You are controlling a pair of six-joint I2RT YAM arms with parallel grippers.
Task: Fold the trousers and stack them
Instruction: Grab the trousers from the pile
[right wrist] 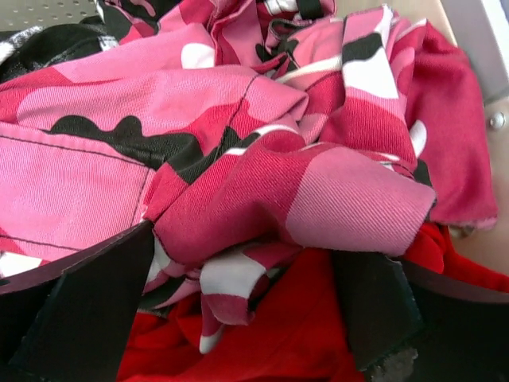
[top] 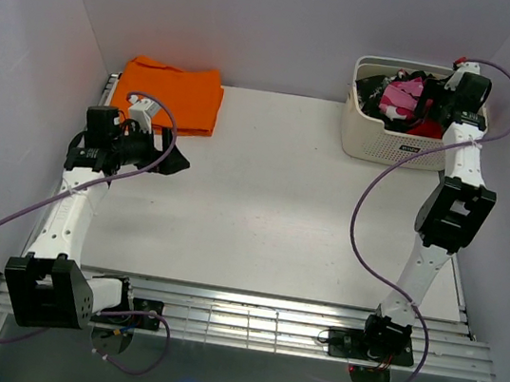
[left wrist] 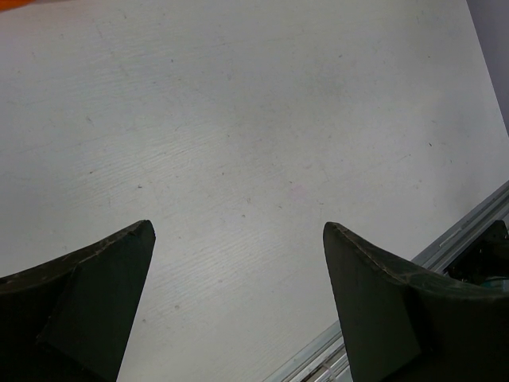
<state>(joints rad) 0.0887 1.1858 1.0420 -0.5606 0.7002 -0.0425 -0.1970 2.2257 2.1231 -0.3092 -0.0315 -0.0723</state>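
Bunched inside the basket (top: 377, 144): the trousers (right wrist: 238, 151), legs lost in folds (red cloth (right wrist: 302, 338) underneath). Astride one fold there: right gripper (right wrist: 245, 259), jaws wide, not clamped. Far left of the basket: left gripper (left wrist: 238, 231), jaws spread, holding nothing.

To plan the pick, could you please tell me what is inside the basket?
Camouflage trousers lie crumpled on top, over red cloth and some black fabric; anything deeper is covered.
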